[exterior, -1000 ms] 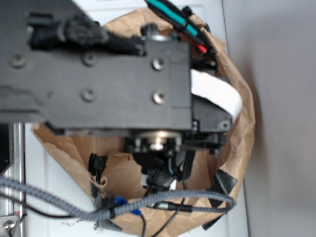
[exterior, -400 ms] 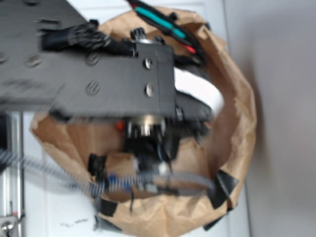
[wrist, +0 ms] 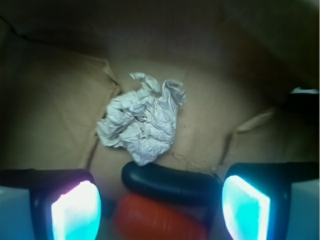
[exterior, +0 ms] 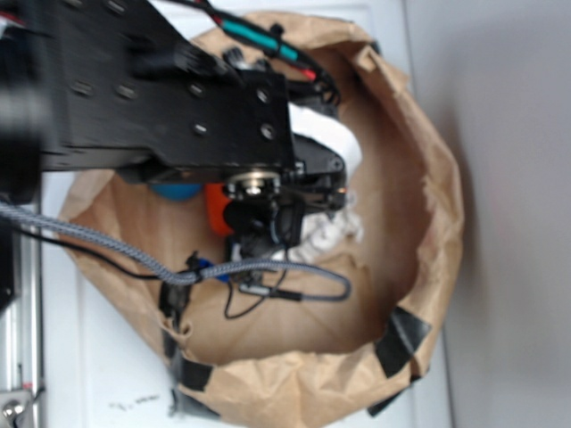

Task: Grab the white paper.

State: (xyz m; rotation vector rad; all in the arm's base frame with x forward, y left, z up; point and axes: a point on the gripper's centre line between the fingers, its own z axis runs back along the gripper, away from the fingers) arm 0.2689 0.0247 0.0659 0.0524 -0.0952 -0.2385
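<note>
My tool [wrist: 160, 202] hangs wide open with nothing in it, its two glowing pads [wrist: 75, 210] at the bottom corners of the wrist view. The white paper [wrist: 141, 125] lies on the brown floor of the bag [exterior: 428, 223], ahead of the pads and roughly centred between them, untouched. Between the pads I see a black curved thing [wrist: 170, 181] over an orange thing [wrist: 157, 220]. From outside, the arm [exterior: 161, 98] covers much of the bag, and the paper [exterior: 328, 234] peeks out just beside it.

White paper [exterior: 328, 234] half under the blurred arm [exterior: 161, 98] (gripper [wrist: 160, 207] fingertips cropped below)
</note>
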